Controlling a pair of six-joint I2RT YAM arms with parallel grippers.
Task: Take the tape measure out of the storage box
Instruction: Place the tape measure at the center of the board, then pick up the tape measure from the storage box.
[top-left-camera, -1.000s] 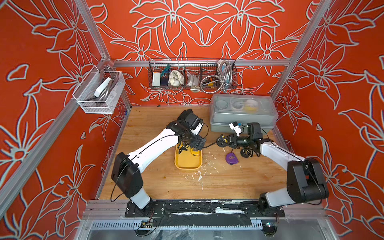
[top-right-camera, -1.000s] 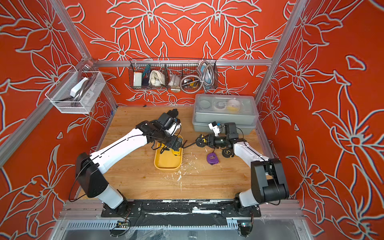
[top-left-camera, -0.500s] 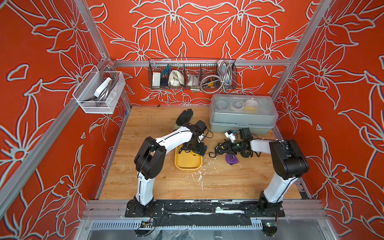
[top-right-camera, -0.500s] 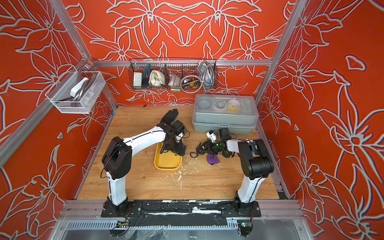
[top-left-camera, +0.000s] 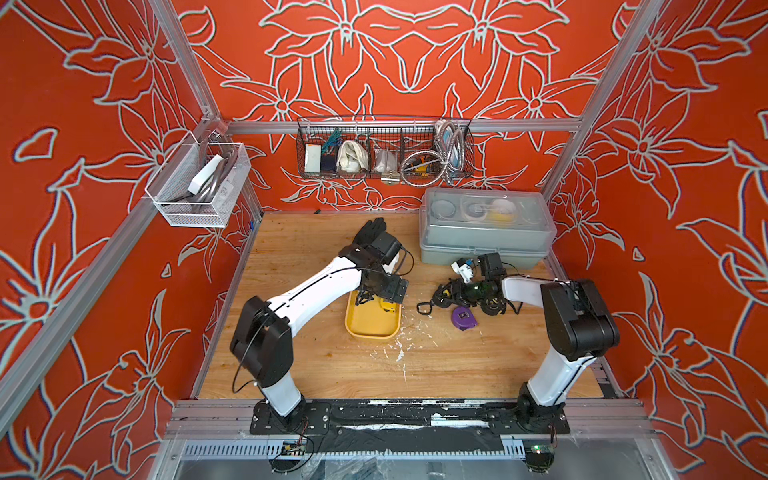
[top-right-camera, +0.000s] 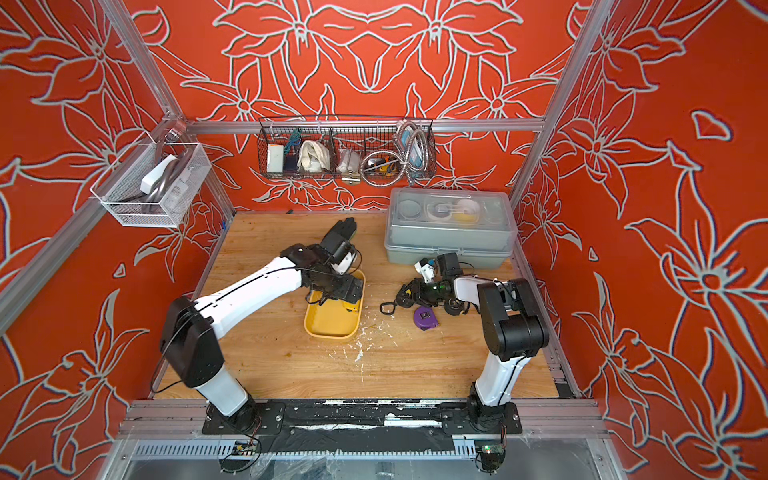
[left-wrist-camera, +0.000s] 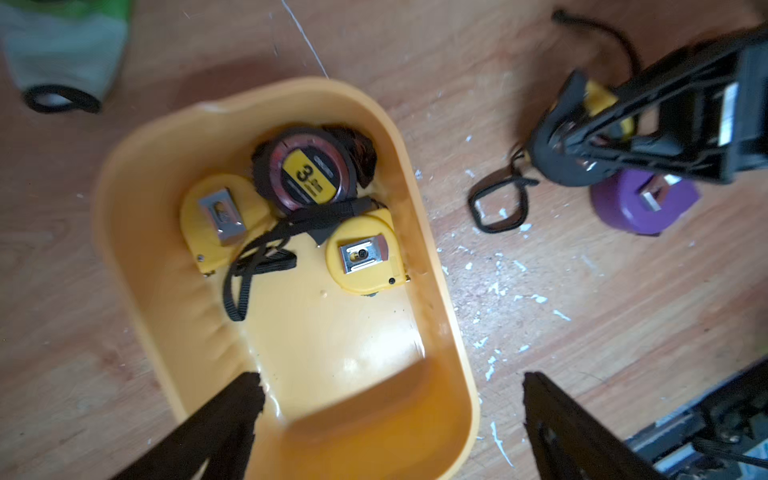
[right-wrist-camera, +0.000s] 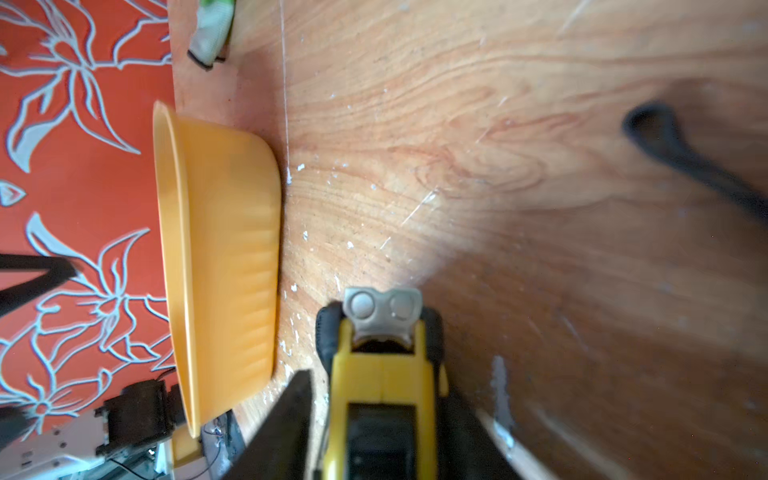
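The left end effector (left-wrist-camera: 388, 384) is hanging wide open over the storage box (left-wrist-camera: 145, 291), three tape measures (left-wrist-camera: 307, 172) lying inside. Outside, at the surface (top-left-camera: 436, 365), the right end effector (right-wrist-camera: 376, 382) is straddling a yellow tape measure (right-wrist-camera: 384, 415); I cannot tell its grip.

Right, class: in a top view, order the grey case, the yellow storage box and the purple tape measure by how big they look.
Largest: grey case
Middle: storage box
Smallest: purple tape measure

yellow tape measure (right-wrist-camera: 382, 370) between the fingers (right-wrist-camera: 291, 415) of the right gripper (right-wrist-camera: 380, 390), just beside the storage box (right-wrist-camera: 224, 249), white flecks (right-wrist-camera: 299, 168) by the box, black strap loop (right-wrist-camera: 665, 137) farther off
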